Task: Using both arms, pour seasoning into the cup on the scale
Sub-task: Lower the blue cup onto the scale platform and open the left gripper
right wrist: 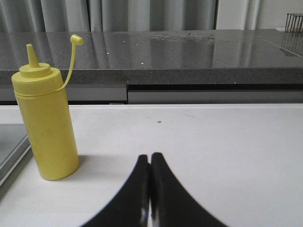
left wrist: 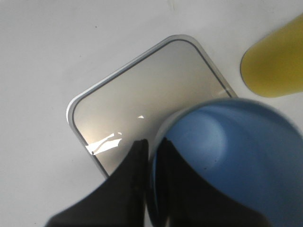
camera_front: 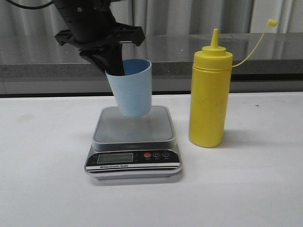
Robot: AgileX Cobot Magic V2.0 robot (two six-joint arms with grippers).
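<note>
Left gripper [camera_front: 115, 67] pinches tilted cup [camera_front: 131, 88], hiding scale [camera_front: 134, 142] platform's rear.

Lab-like test bench: white table [camera_front: 47, 189], grey curtain [right wrist: 142, 14] behind.

- The left arm [camera_front: 87, 21] reaches down from the upper left of the front view, its wrist angled toward the middle of the table.
- The left gripper [camera_front: 115, 66] pinches the rim of the cup [camera_front: 131, 87], one finger inside the wall and one outside, holding it tilted and raised.
- The right gripper [right wrist: 150, 163] sits low over the table, its two fingers pressed together with nothing between them.
</note>
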